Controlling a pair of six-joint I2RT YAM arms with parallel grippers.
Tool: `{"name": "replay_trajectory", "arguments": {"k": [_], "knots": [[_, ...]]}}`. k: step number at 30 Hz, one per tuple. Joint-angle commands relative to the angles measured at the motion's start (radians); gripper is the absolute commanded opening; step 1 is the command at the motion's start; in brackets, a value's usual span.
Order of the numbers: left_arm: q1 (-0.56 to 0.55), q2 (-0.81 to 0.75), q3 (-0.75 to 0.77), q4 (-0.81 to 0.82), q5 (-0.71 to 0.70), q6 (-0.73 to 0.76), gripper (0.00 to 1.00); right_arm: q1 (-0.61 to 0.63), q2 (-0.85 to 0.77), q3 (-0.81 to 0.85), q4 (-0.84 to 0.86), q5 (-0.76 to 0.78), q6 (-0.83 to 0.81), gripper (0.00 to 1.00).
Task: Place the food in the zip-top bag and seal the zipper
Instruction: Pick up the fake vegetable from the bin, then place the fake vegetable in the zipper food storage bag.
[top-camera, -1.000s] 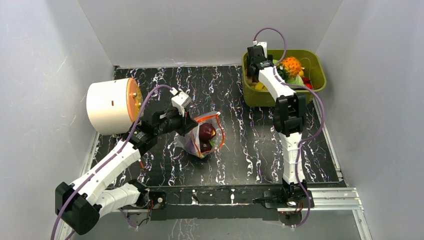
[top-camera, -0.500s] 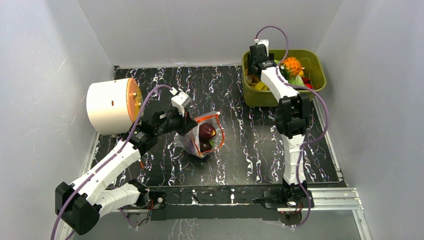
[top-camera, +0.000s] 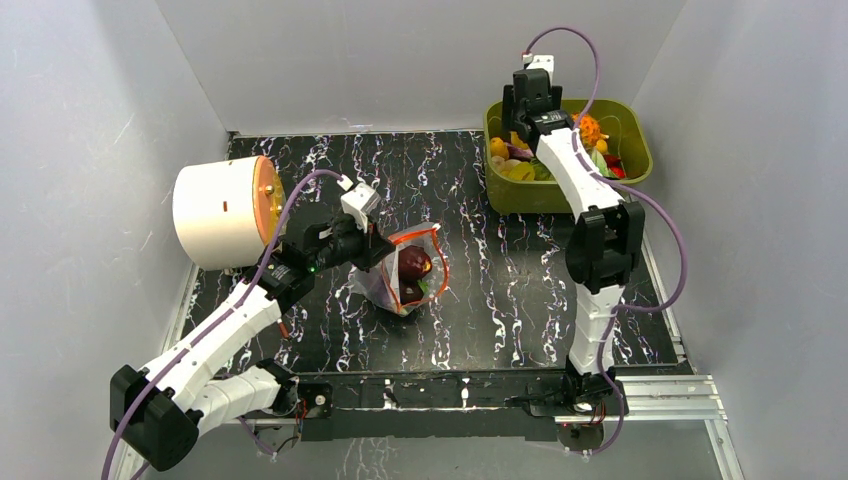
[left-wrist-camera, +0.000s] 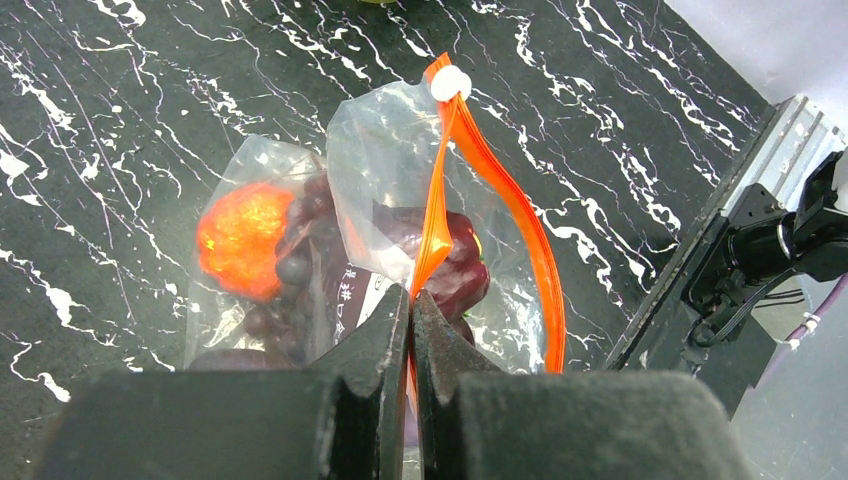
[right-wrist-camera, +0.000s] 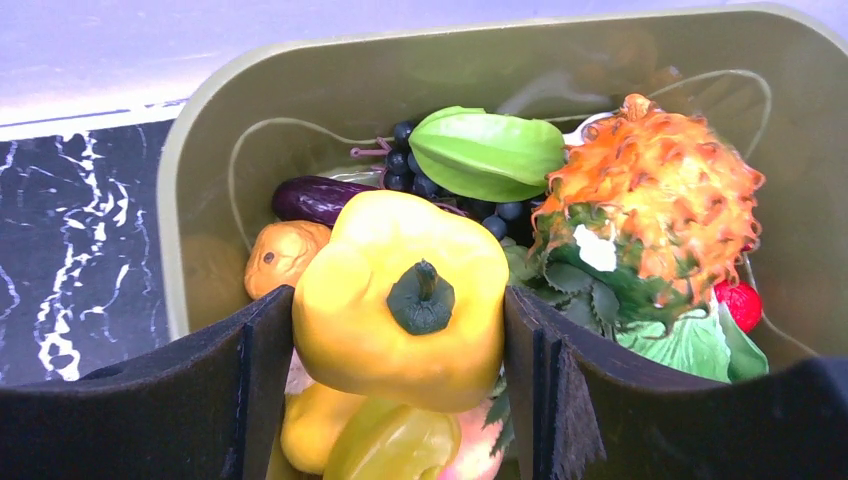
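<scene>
The clear zip-top bag (top-camera: 405, 275) stands on the black marbled table, its mouth open. My left gripper (left-wrist-camera: 411, 295) is shut on the orange-red zipper (left-wrist-camera: 500, 200) at the near side of that mouth. Inside the bag are a maroon round fruit (left-wrist-camera: 450, 265), dark grapes (left-wrist-camera: 290, 290) and an orange-red piece (left-wrist-camera: 243, 238). My right gripper (right-wrist-camera: 400, 330) hangs over the olive-green bin (right-wrist-camera: 200, 200) with both fingers pressed against a yellow pepper (right-wrist-camera: 400, 300), stem facing the camera. In the top view that gripper (top-camera: 520, 125) is at the bin's back left.
The bin (top-camera: 560, 195) at the back right holds several more toy foods, among them a spiky orange fruit (right-wrist-camera: 660, 190), a green leaf-like piece (right-wrist-camera: 490, 150) and a purple eggplant (right-wrist-camera: 315, 197). A white cylinder with an orange face (top-camera: 220, 212) lies at the left.
My right arm has moved up and toward the back of the bin with the yellow pepper in its fingers. The left arm and the bag have stayed still.
</scene>
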Motion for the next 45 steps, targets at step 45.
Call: {"name": "replay_trajectory", "arguments": {"k": [45], "knots": [[0.005, 0.083, 0.216, -0.035, -0.089, -0.209, 0.00, 0.416, -1.032, -0.986, 0.373, -0.509, 0.388, 0.38]]}}
